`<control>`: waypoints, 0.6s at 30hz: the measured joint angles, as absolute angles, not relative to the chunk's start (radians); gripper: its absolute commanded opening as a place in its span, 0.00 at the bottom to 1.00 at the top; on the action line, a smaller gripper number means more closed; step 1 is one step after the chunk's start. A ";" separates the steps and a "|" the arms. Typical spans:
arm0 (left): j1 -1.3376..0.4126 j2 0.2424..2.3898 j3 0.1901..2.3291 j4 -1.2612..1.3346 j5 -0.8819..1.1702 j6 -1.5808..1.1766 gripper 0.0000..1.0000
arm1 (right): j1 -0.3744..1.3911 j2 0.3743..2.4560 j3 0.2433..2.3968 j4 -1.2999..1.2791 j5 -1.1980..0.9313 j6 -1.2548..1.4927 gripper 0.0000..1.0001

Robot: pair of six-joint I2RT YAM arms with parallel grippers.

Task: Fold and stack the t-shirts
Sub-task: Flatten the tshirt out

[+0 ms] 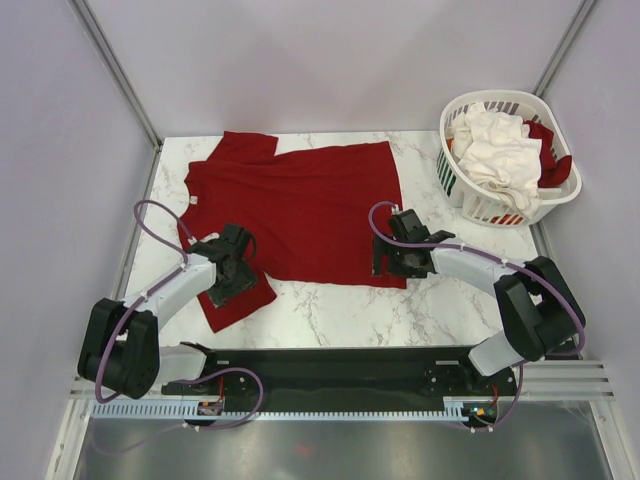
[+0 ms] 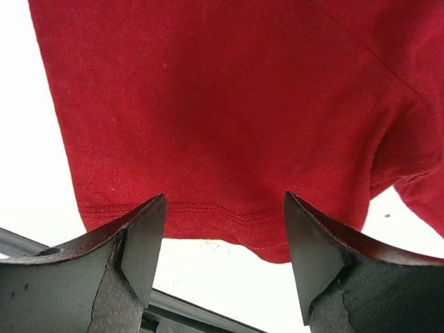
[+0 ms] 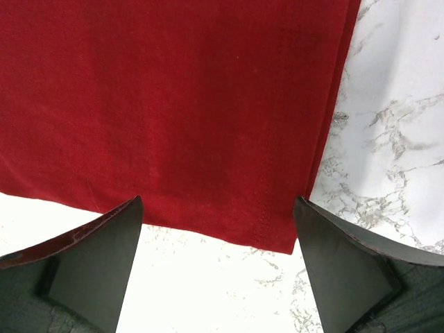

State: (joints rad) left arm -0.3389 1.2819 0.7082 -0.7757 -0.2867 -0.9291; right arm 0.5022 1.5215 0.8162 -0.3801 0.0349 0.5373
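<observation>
The dark red t-shirt (image 1: 300,205) lies spread flat on the marble table (image 1: 330,310). The left gripper (image 2: 225,201) hovers with its jaws apart and nothing clasped; the stitched sleeve hem (image 2: 208,211) runs across the gap between them, with the sleeve spreading beyond the tips. The right gripper (image 3: 218,205) is spread wide too, holding nothing. The shirt's bottom corner (image 3: 277,236) sits between its jaws, close to the right one. A white t-shirt (image 1: 495,150) is heaped in the white slotted basket (image 1: 560,195), well beyond the right jaws.
</observation>
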 measured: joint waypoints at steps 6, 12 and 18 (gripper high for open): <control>-0.339 1.282 0.670 -0.745 -0.252 -0.929 0.76 | 0.502 1.538 0.827 -0.380 0.046 0.533 0.98; -0.337 1.293 0.631 -0.689 -0.207 -0.910 0.02 | 0.502 1.554 0.842 -0.379 0.059 0.532 0.98; -0.337 1.280 0.623 -0.663 -0.191 -0.891 0.02 | 0.502 1.539 0.826 -0.378 0.096 0.553 0.98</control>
State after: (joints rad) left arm -0.3370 1.2800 0.6228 -0.6628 -0.1905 -0.8909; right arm 0.5022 1.5391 0.8265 -0.3779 0.0959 0.5529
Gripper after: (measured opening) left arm 0.034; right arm 0.980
